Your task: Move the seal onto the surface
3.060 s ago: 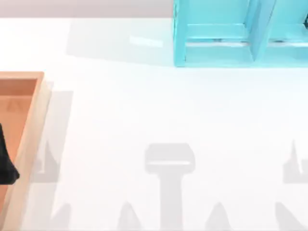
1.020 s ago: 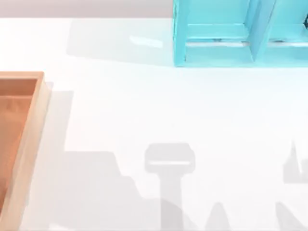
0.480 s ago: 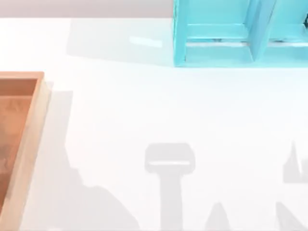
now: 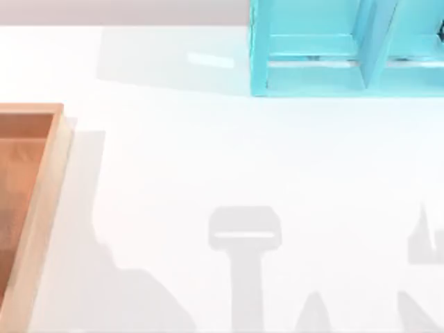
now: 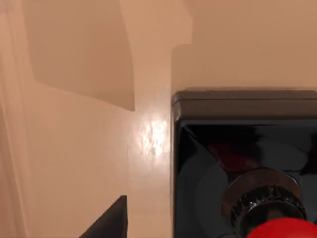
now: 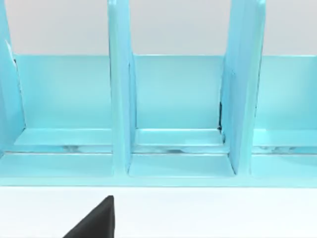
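Observation:
The seal (image 5: 247, 168) fills much of the left wrist view: a black square base, a metal collar and a glossy red knob (image 5: 282, 230). It stands upright on the orange-brown floor of the tray (image 5: 74, 148). One black finger (image 5: 106, 223) of my left gripper (image 5: 148, 233) hangs beside the seal with a gap between them, open and holding nothing. The white surface (image 4: 208, 152) spreads across the top view, with the arm's shadow on it at bottom left. My right gripper (image 6: 148, 233) is parked facing the shelf, one finger (image 6: 94, 220) in sight.
The wooden tray (image 4: 41, 208) lies at the table's left edge, its raised rim between the seal and the tabletop. A light-blue shelf unit (image 4: 347, 48) stands at the back right, its compartments (image 6: 173, 109) seen close by the right wrist.
A black part of my left arm over the tray 3.1 s ago has left the top view. The arm's shadow at bottom left grew, then shrank leftward.

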`<move>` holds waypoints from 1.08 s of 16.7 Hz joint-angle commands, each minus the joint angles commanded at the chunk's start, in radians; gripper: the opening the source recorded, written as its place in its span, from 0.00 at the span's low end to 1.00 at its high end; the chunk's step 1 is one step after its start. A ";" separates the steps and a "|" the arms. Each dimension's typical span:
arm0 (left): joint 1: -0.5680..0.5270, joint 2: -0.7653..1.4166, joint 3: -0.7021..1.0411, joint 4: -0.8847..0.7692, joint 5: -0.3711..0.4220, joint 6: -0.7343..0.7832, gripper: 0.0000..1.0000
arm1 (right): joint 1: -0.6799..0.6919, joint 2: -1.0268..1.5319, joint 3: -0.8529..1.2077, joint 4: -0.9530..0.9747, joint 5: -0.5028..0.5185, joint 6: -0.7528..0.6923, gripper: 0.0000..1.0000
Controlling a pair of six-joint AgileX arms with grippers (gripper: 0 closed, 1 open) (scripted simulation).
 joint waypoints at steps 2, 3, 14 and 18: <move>0.000 0.000 0.000 0.000 0.000 0.000 0.62 | 0.000 0.000 0.000 0.000 0.000 0.000 1.00; 0.000 0.000 0.000 0.000 0.000 0.000 0.55 | 0.000 0.000 0.000 0.000 0.000 0.000 1.00; 0.000 0.000 0.000 0.000 0.000 0.000 0.00 | 0.000 0.000 0.000 0.000 0.000 0.000 1.00; 0.000 0.000 0.000 0.000 0.000 0.000 0.00 | 0.000 0.000 0.000 0.000 0.000 0.000 1.00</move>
